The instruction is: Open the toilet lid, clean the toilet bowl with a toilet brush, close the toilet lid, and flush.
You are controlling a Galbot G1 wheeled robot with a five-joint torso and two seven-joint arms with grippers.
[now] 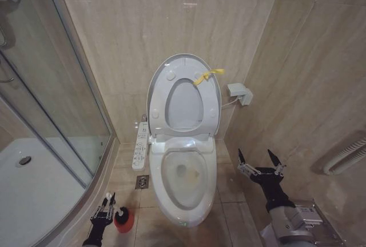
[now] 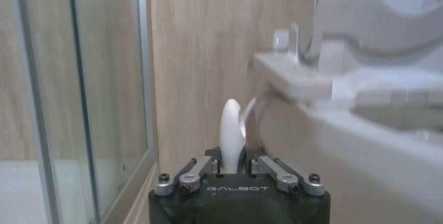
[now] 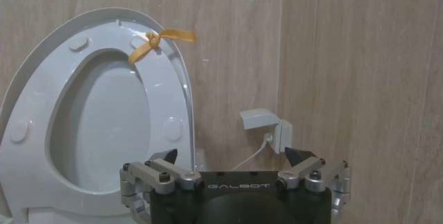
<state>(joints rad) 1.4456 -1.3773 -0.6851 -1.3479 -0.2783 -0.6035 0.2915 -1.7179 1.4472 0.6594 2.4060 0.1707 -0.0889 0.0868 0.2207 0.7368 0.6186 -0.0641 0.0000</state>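
The toilet lid [image 1: 184, 103] stands raised against the back wall with the ring seat [image 1: 157, 101] up in front of it, and a yellow strap [image 1: 207, 76] is tied at the rim. The toilet bowl [image 1: 171, 192] lies open below, with a yellowish stain inside. Left of the bowl on the floor, my left gripper [image 1: 104, 208] is shut on the white handle [image 2: 231, 130] of the toilet brush, whose dark head sits in the red holder [image 1: 124, 221]. My right gripper [image 1: 261, 164] hangs open to the right of the bowl, empty and facing the raised lid [image 3: 97, 125].
A glass shower enclosure [image 1: 51, 87] and its white tray [image 1: 34, 184] fill the left side. A control panel [image 1: 140, 146] sticks out on the toilet's left, with a floor drain [image 1: 142, 182] below it. A wall socket [image 1: 239, 92] and a tiled wall close in on the right.
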